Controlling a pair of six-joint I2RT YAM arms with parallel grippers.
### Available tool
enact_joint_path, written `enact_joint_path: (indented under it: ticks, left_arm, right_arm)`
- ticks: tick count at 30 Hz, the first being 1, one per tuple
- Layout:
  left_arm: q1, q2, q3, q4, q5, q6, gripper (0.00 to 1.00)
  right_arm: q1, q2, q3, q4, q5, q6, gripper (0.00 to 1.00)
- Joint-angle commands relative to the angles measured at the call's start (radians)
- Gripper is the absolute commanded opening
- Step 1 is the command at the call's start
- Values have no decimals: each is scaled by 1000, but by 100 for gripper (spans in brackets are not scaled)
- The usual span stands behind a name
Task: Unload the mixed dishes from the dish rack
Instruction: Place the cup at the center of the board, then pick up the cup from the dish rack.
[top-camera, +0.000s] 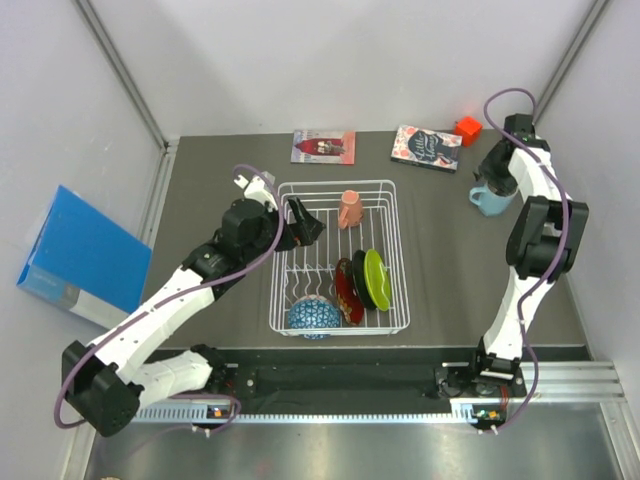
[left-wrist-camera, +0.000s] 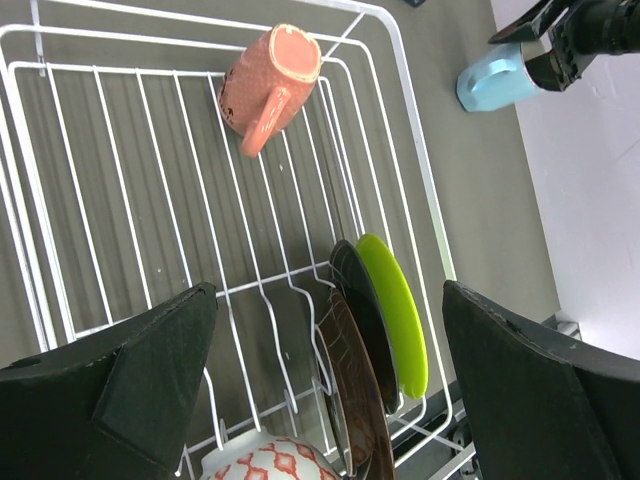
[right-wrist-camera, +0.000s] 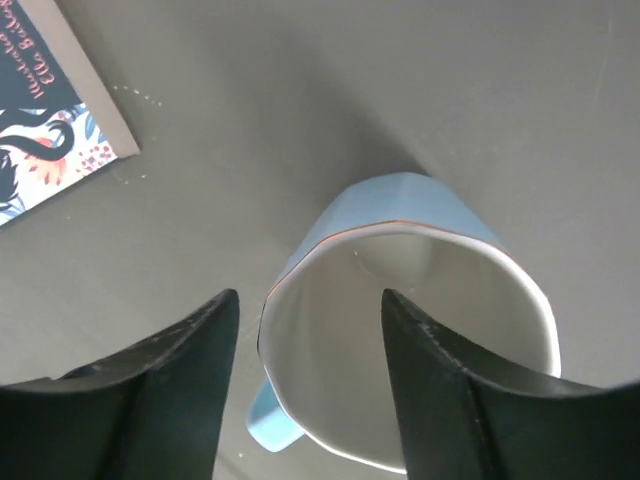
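Observation:
The white wire dish rack (top-camera: 335, 184) stands mid-table. It holds a salmon-pink cup (top-camera: 349, 209) at the back, and a lime green plate (top-camera: 377, 278), a black plate (top-camera: 362, 282) and a red patterned plate (top-camera: 345, 292) on edge. A blue-patterned bowl (top-camera: 313, 316) sits at its front. My left gripper (top-camera: 305, 225) is open and empty over the rack's left side. In the left wrist view it (left-wrist-camera: 330, 400) faces the plates (left-wrist-camera: 395, 310) and the cup (left-wrist-camera: 268, 85). The light blue mug (top-camera: 492, 198) stands on the table at the right. My right gripper (right-wrist-camera: 310, 300) is open just above its rim (right-wrist-camera: 400, 240).
Two books (top-camera: 323, 146) (top-camera: 427, 147) and a red block (top-camera: 467, 128) lie along the back edge. A blue box (top-camera: 85, 250) leans outside the table at the left. Bare grey table lies on both sides of the rack.

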Motion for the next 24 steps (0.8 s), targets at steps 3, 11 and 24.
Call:
enact_joint_path:
  ticks: [3, 11, 24]
  left_arm:
    - [-3, 7, 16, 11, 18, 3, 98]
    - [-3, 10, 34, 11, -3, 22, 99]
    - [-3, 102, 92, 94, -141, 68, 99]
  right_arm:
    - [-4, -135, -29, 60, -70, 38, 61]
    - [10, -374, -78, 106, -214, 111, 65]
    - [394, -959, -707, 854, -509, 312, 100]
